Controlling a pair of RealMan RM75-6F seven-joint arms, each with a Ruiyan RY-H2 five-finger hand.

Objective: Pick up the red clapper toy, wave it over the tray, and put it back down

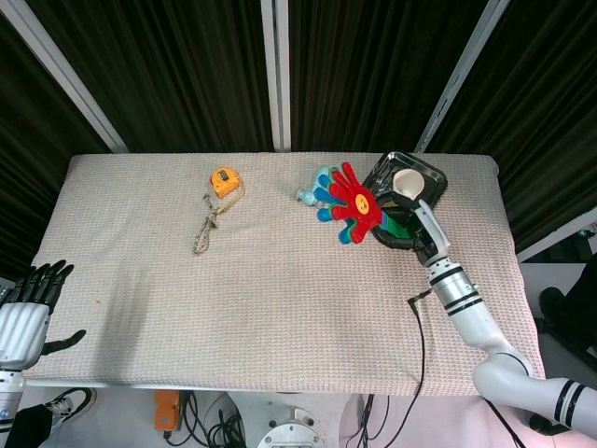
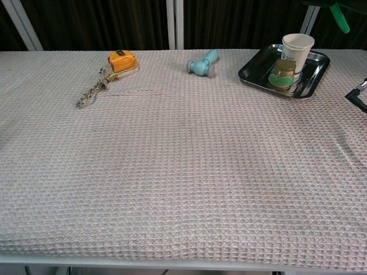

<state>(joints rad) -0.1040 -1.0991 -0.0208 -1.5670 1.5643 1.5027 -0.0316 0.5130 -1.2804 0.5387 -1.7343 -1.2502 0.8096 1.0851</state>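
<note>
The red clapper toy (image 1: 353, 203), a hand-shaped paddle with blue and green layers behind it, is up in the air just left of the steel tray (image 1: 378, 171). My right hand (image 1: 407, 233) grips its green handle beside the tray's near edge. In the chest view only the green handle tip (image 2: 340, 16) shows at the top right; the paddle and the right hand are out of frame there. My left hand (image 1: 25, 311) hangs off the table's near left corner, fingers apart and holding nothing.
The tray (image 2: 252, 74) holds a white paper cup (image 2: 297, 47) and a small jar (image 2: 282, 71). A light blue toy (image 2: 202, 64), an orange tape measure (image 2: 122, 59) and a short cord (image 2: 93, 91) lie along the far side. A black cable end (image 2: 355, 94) pokes in at right.
</note>
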